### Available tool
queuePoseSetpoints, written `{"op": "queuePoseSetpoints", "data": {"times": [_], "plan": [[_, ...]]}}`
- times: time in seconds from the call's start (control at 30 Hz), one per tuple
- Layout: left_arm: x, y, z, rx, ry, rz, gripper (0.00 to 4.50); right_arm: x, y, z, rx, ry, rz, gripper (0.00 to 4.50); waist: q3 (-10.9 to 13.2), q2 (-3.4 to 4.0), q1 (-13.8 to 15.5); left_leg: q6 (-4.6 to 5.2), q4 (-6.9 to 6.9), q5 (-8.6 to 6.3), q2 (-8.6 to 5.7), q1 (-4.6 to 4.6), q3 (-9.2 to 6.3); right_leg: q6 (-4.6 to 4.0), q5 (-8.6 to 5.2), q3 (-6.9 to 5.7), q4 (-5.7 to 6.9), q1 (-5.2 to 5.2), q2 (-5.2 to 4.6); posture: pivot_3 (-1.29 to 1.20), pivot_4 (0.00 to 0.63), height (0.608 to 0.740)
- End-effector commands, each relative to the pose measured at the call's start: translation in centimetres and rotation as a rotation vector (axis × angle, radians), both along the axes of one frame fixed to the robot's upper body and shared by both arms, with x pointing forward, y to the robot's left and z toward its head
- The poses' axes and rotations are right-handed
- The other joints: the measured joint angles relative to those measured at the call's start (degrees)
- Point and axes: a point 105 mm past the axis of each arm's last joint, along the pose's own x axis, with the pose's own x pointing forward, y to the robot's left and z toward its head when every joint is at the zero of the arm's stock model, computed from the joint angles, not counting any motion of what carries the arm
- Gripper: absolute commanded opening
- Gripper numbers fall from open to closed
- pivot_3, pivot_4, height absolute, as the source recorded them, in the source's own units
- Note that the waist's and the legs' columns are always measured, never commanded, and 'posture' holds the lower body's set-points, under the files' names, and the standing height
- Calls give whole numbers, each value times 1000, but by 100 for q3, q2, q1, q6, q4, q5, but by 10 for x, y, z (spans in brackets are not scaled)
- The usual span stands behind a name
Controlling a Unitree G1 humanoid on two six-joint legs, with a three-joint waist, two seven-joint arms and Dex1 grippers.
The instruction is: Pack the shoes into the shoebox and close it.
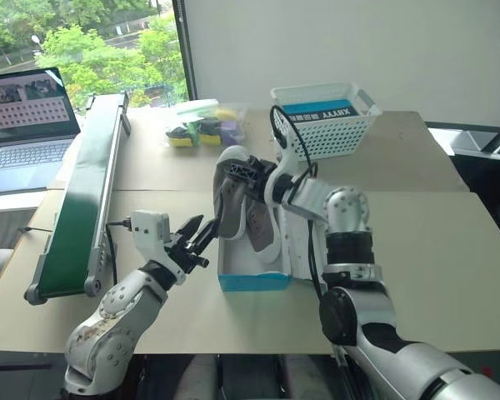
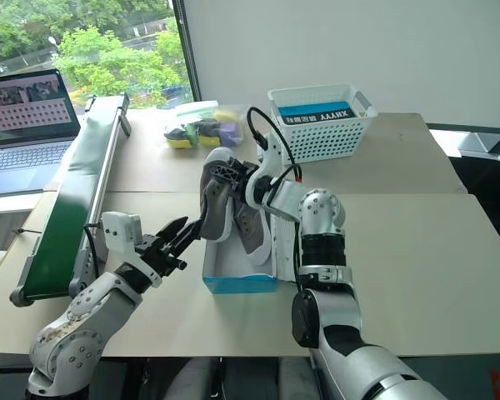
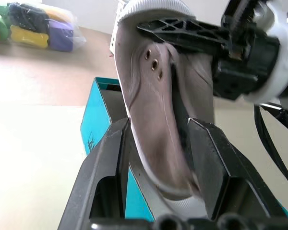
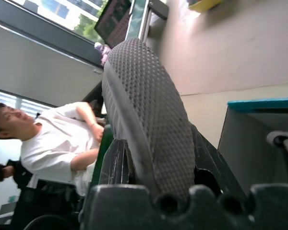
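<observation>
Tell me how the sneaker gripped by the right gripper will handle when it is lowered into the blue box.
The sneaker is probably light, since the right gripper carries it by one end. Its upper looks soft, so it may flex when squeezed. The studded sole should resist slipping.

You've a beige table (image 1: 450, 250) under a white wall (image 1: 358, 42) — daylight and green trees fill the window (image 1: 75, 33) at far left.
</observation>
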Motion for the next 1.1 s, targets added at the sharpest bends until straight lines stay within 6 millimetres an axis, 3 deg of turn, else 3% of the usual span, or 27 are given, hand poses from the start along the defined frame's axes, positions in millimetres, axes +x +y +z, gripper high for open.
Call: {"op": "queuePoseSetpoints", "data": {"times": [0.03,0.43,0.57,0.67,0.7,0.8,0.93,1.1], "plan": [[-8,2,5,3,-30,-12,2041,-2,-6,9,-118,-26,0,397,0,0,22,0,-1,0,0,0,0,0,0,0,-3,0,-1,0,150,738],[-5,8,2,8,-28,20,2041,-23,-11,-83,-602,67,32,397,0,1,3,1,1,0,2,2,0,0,-1,-2,-4,5,0,0,150,738],[-5,9,1,16,-26,23,2041,-20,-8,-97,-684,32,39,397,-6,-2,4,0,2,0,2,22,0,0,-1,-3,-5,25,0,0,150,738],[-6,9,-1,22,-22,24,2041,-17,-5,-89,-653,5,29,397,-8,-5,1,1,4,1,3,42,1,0,-1,-3,-6,41,1,0,150,738],[-6,9,-1,22,-21,24,2131,-15,-5,-83,-621,-3,19,1378,-8,-5,3,1,4,1,4,50,0,4,-4,-3,-7,49,3,0,150,738],[-7,10,-2,25,-17,25,2131,-13,-3,-69,-593,-33,16,2216,-7,-3,5,2,4,2,7,45,0,8,-8,-3,-7,42,6,0,150,738],[-7,8,-4,24,-12,22,2131,-16,6,-33,-523,-111,63,3548,-5,-2,8,2,3,2,6,11,-1,-2,-3,-2,-2,11,4,0,150,738],[-6,7,-4,22,-10,14,2131,-19,3,-10,-507,-172,89,3548,-3,0,17,2,1,1,3,-3,-3,-1,-4,-7,-7,2,0,0,150,738]]}}
